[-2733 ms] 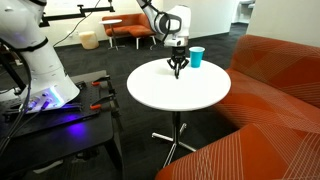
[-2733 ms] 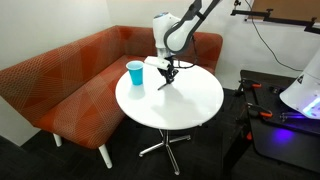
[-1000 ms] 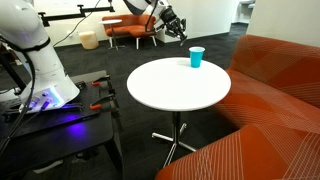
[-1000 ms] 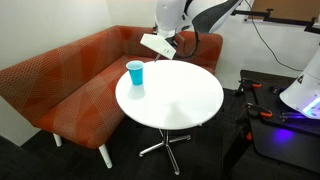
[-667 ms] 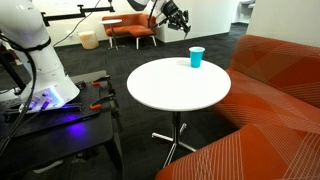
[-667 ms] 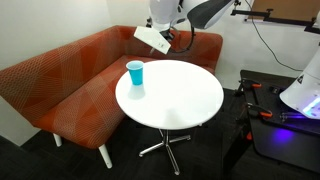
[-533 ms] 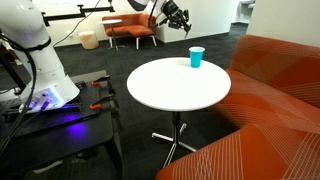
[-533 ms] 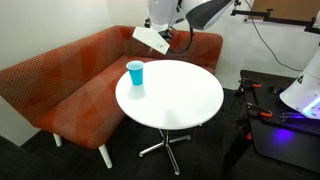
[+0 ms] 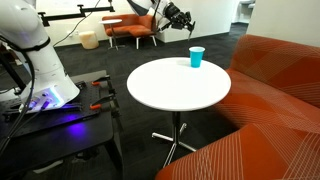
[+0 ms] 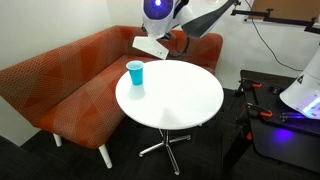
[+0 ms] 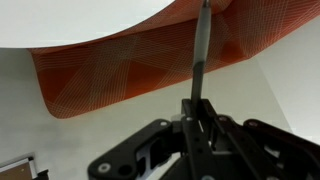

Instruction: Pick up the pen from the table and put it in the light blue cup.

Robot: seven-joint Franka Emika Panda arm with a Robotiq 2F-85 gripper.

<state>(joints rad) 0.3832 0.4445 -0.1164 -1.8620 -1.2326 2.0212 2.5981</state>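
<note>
My gripper [image 11: 200, 118] is shut on the pen [image 11: 201, 45], a thin dark stick that pokes straight out from between the jaws in the wrist view. In both exterior views the gripper [image 9: 182, 19] [image 10: 155, 35] hangs tilted, high above the far side of the round white table [image 9: 180, 92] [image 10: 172, 100]. The pen is too small to make out there. The light blue cup [image 9: 196, 58] [image 10: 135, 72] stands upright near the table's edge, below and to the side of the gripper. The table edge [image 11: 90, 22] shows at the top of the wrist view.
An orange-red sofa [image 9: 270, 90] [image 10: 70, 85] curves round the table. A black workbench [image 9: 60, 125] with tools and the robot base [image 9: 35, 60] stands beside it. The table's metal pedestal [image 10: 165, 145] has splayed feet. Orange chairs [image 9: 125, 28] stand in the background.
The gripper, earlier down on the table beside the cup, has lifted high with the pen. Over the last second it has turned its wrist a little and stayed at about the same height.
</note>
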